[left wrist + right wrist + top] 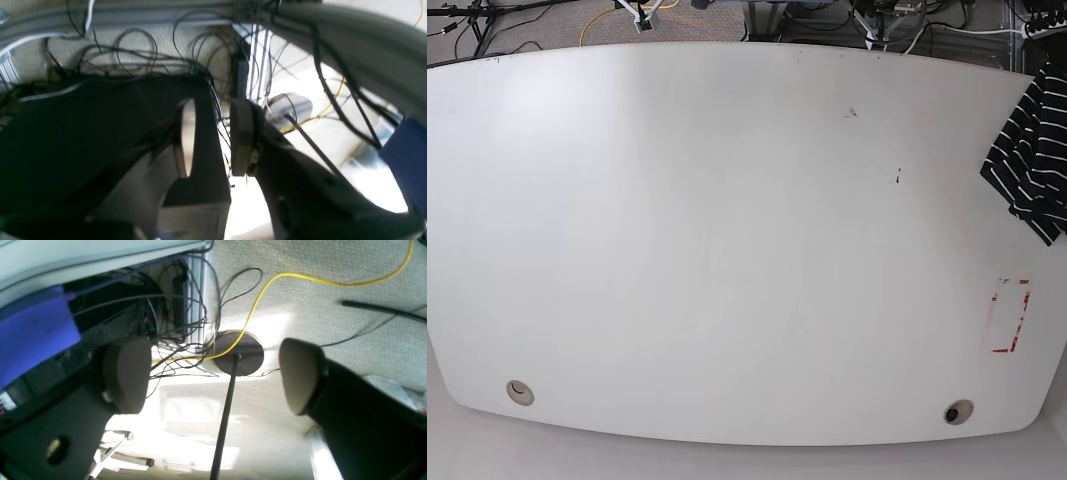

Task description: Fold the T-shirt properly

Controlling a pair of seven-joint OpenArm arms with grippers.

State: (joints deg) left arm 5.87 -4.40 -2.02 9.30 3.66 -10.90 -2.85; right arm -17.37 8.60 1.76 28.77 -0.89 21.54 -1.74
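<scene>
At table (pixel 727 250) right edge: T-shirt (pixel 1032 150) overhangs | left claw (pixel 213 136) slightly apart | right claw (pixel 213 373) wide apart

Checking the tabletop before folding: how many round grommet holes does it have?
2: one hole near the front left corner of the table, the other hole near the front right corner. None seem hidden.

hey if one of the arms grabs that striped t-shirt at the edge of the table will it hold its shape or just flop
Probably flop: the T-shirt lies creased, its stripes bending along folds, which suggests soft fabric. It likely drags rather than slides cleanly across the white table. Since it sits at the table's far right edge, a push there might tip it off.
</scene>
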